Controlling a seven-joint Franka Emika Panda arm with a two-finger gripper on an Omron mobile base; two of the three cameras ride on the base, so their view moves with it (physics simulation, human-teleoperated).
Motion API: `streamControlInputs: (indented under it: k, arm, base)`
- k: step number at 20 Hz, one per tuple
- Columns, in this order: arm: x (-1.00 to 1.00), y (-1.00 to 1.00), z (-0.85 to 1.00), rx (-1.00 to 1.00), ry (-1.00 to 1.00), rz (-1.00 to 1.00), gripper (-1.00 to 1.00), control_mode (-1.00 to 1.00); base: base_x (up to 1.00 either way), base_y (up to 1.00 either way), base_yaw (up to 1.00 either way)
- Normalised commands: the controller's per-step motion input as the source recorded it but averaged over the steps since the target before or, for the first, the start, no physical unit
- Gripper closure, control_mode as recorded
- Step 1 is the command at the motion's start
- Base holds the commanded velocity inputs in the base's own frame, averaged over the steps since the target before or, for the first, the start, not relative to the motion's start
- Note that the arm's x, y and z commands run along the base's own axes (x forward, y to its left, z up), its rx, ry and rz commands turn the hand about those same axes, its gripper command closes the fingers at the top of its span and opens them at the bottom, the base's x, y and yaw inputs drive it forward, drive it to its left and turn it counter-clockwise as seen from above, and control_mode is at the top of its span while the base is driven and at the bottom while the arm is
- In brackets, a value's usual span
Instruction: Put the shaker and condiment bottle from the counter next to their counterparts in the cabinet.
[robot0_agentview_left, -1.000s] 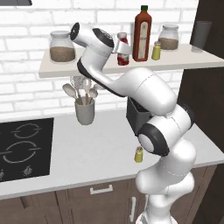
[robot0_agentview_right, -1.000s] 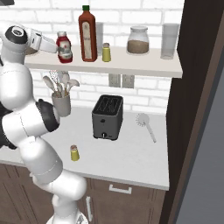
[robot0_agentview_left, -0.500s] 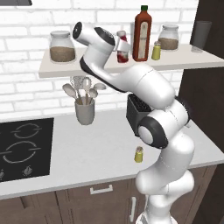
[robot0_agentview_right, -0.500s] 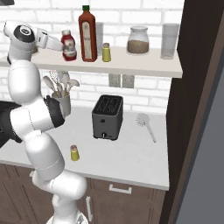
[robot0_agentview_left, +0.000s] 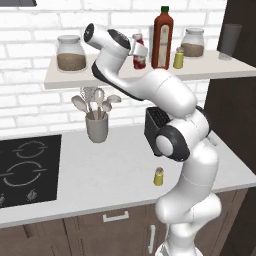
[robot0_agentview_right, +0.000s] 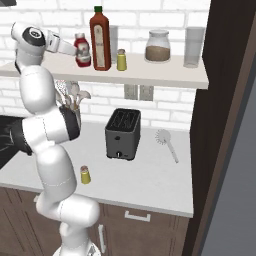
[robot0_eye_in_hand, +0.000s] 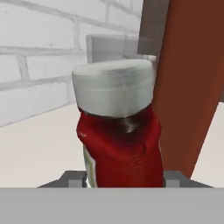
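Observation:
My gripper (robot0_agentview_left: 139, 49) is up at the white cabinet shelf (robot0_agentview_left: 215, 71), shut on the small red condiment bottle (robot0_agentview_left: 138, 59) with the white cap. The bottle (robot0_agentview_right: 82, 50) stands upright just left of the tall dark-red bottle (robot0_agentview_right: 100, 39); whether it rests on the board I cannot tell. In the hand view the condiment bottle (robot0_eye_in_hand: 120, 140) sits between my fingertips (robot0_eye_in_hand: 72, 178), and the tall bottle (robot0_eye_in_hand: 192, 87) is close on its right. One yellow shaker (robot0_agentview_left: 178, 58) stands on the shelf right of the tall bottle. The other shaker (robot0_agentview_left: 158, 176) stands on the counter by my base.
Two glass jars with brown contents (robot0_agentview_left: 70, 52) (robot0_agentview_left: 192, 43) and a grey tumbler (robot0_agentview_left: 228, 41) share the shelf. Below are a utensil holder (robot0_agentview_left: 97, 125), a black toaster (robot0_agentview_right: 122, 133), a dish brush (robot0_agentview_right: 166, 141), a cooktop (robot0_agentview_left: 25, 167) and a dark wall panel (robot0_agentview_right: 220, 120) at the right.
My gripper has carried the condiment bottle a little to the right along the shelf, closer to the tall bottle. The shaker on the counter has stayed put.

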Motion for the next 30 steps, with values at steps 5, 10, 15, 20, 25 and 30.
streamControlInputs:
  k: [5,10,15,20,25,30]
  arm:
    - [0.22,-0.03,-0.02,-0.04,0.01,0.00,1.00,-1.00]
    - [0.04,-0.12,-0.25,-0.08,0.00,0.00,1.00,-1.00]
    - [0.01,-0.30,-0.43,-0.07,0.00,0.00,1.00,-1.00]
    - [0.08,-0.15,-0.33,0.00,0.00,0.00,1.00,-1.00]
    - [0.05,-0.10,-0.33,-0.01,0.00,0.00,-1.00,-1.00]
    - [0.00,-0.04,-0.32,-0.03,0.00,0.00,-1.00,-1.00]
  base:
    - [0.00,0.00,0.00]
    - [0.00,0.00,0.00]
    - [0.00,0.00,0.00]
    - [0.00,0.00,0.00]
    - [0.00,0.00,0.00]
    - [0.00,0.00,0.00]
